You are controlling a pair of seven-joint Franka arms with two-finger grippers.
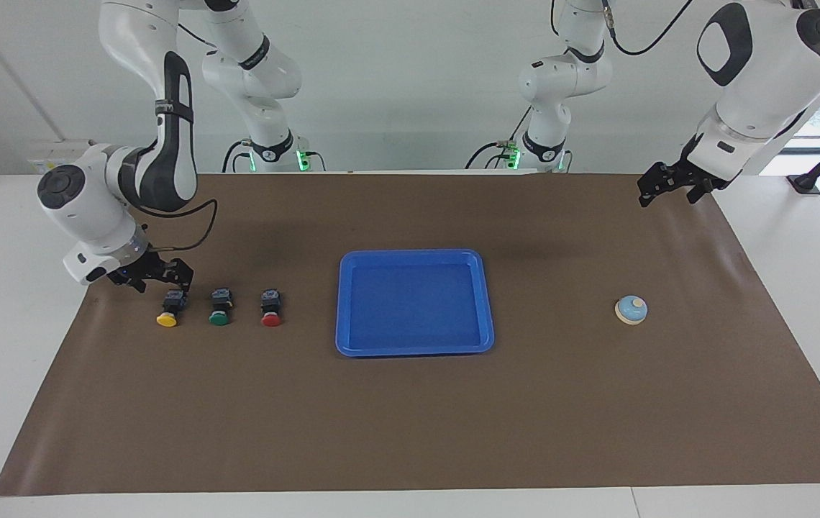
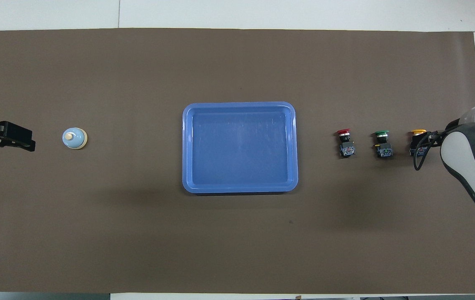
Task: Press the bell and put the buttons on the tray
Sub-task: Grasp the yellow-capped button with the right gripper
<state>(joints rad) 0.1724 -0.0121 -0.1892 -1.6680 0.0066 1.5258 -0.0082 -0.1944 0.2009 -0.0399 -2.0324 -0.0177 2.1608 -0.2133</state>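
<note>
I see my right claw (image 1: 158, 277) low over the yellow-capped black push button (image 1: 168, 311), fingers apart, gripping nothing. The green-capped button (image 1: 220, 309) and red-capped button (image 1: 270, 309) lie in line toward the flat bright-blue plastic tray (image 1: 485, 302) mid-worktop. My left claw (image 1: 669, 185), also spread, hangs over the worktop's end, with the light-blue domed bell (image 1: 631, 310) well below it.

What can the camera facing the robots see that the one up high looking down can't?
Only the facing view shows the arms' bases and the wall. Both views show the buttons' black bodies from above. Both show the tray, bell, yellow button, green button, red button, right gripper by the yellow one, and left gripper.
</note>
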